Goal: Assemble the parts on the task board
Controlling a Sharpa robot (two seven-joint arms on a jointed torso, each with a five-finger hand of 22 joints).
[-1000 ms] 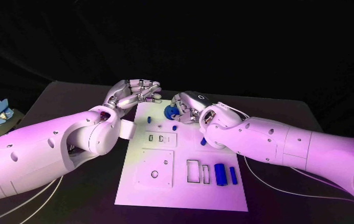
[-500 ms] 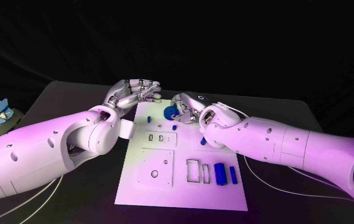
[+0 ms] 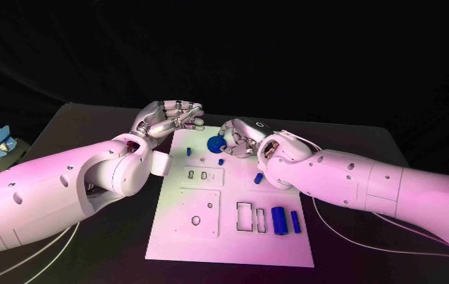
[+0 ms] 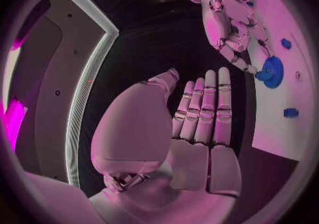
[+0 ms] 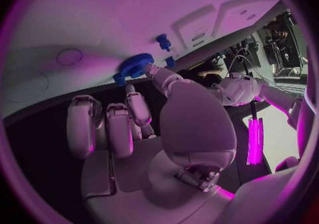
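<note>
Right hand (image 3: pixel 245 135) hides gear (image 3: pixel 217 144) edge, task board (image 3: pixel 234 245) far corner — behind arm

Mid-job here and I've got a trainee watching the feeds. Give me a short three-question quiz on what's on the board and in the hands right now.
1. True or false: the left hand holds a blue part.
2. Which part is the right hand touching? A) the blue gear B) the larger blue cylinder C) the small blue peg
3. Fill in: the two blue cylinders lie at the task board's ____ end, the one closest to the robot.

Key: 1 false, it hovers off the board's far corner with nothing in it. 2 A, its fingertips are on the gear at the far end. 3 near.
</note>
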